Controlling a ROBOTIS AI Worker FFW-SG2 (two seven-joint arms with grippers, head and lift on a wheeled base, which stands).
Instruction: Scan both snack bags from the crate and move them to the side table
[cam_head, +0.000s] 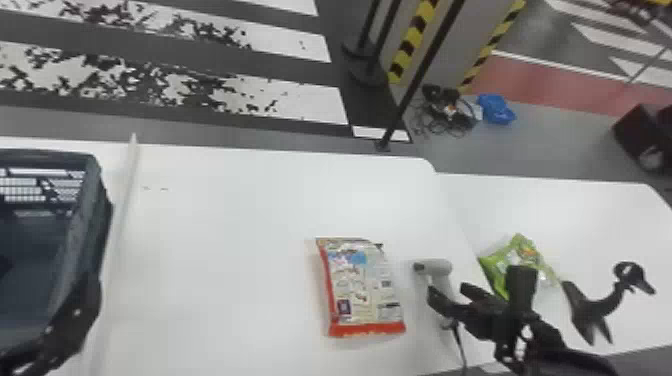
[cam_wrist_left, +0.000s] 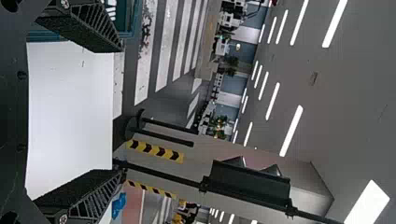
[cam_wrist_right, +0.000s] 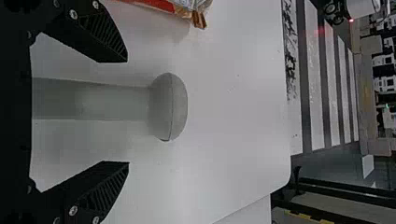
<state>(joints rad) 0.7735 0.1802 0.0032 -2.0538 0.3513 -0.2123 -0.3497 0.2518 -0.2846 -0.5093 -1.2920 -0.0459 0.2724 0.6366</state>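
Right gripper (cam_head: 448, 291) is open, its fingers either side of the grey scanner's (cam_head: 440, 267) handle. Red-edged snack bag (cam_head: 361, 290) lies flat to the scanner's left; green snack bag (cam_head: 520, 252) rests rightward on the side table (cam_head: 575, 210). Left gripper (cam_head: 90, 285), open, is beside the crate (cam_head: 92, 200).

So the floor (cam_head: 280, 136) here is grey with fat white stripes (cam_head: 305, 102), kinda like a crosswalk, and some are all blotched with black. There's a grey pillar (cam_head: 442, 52) edged in yellow-and-black tape (cam_head: 412, 37), a skinny black pole (cam_head: 417, 82) near it, plus a cable pile (cam_head: 445, 120) beside some blue thing (cam_head: 496, 109). Red floor strip (cam_head: 540, 82) too. Grey ceiling (cam_wrist_left: 350, 116), long bright lights (cam_wrist_left: 291, 130).
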